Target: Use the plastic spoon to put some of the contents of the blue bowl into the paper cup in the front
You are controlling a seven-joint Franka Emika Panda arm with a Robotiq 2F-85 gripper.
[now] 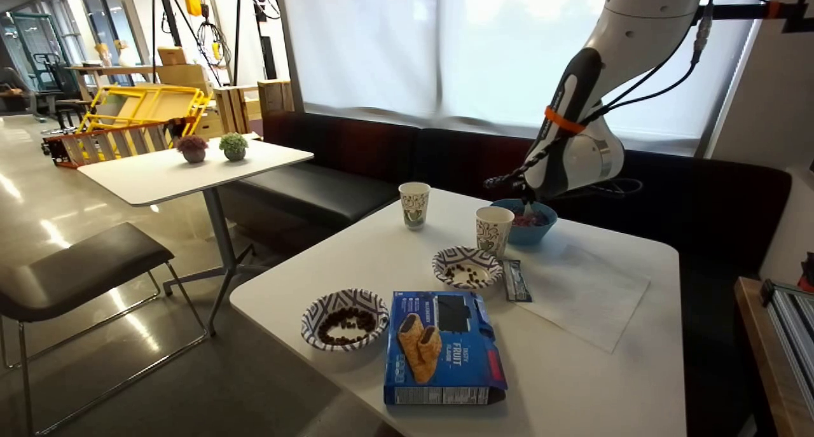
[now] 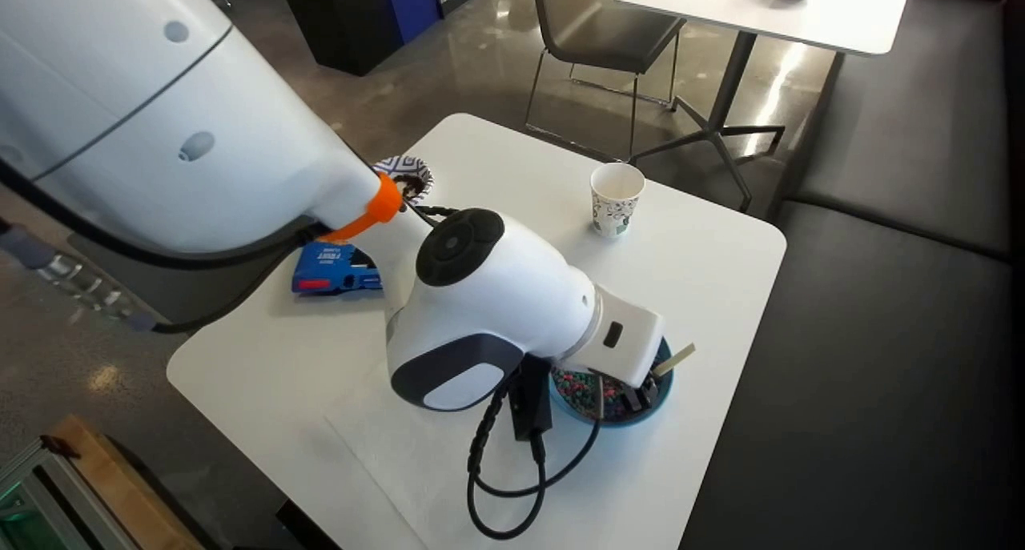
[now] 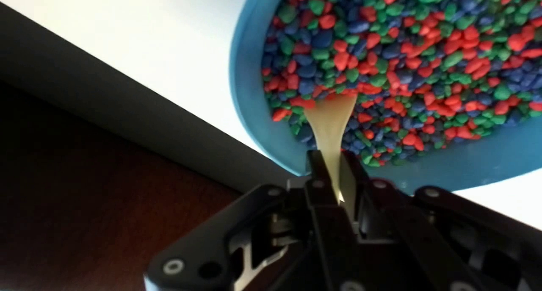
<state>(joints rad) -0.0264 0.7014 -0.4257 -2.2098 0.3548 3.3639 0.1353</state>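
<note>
Plastic spoon (image 3: 331,123) dipped into coloured gravel (image 3: 423,62)

The gripper (image 3: 331,162) was clamped on the spoon's handle; in the wrist view the flared end pointed to twelve o'clock, its tip sunk among red, green and blue pieces near the wall of the light-blue bowl (image 3: 250,75). Scooping seemed the step in hand; next, the spoon would have to come up loaded and level over the rim.

In an exterior view, reckoned from that bowl, a printed paper cup (image 1: 491,230) stood just beside it between eight and nine o'clock, taller than the bowl and looking easy to knock. A wrapped packet (image 1: 517,281) lay at six; a patterned paper bowl (image 1: 464,257) sat at seven from the cup. Well apart, just past nine, stood a second paper cup (image 1: 414,208); which one "in the front" meant was unclear. Farthest came a blue fruit-bar carton (image 1: 445,348) at seven and another patterned bowl (image 1: 346,299) at eight.
</note>
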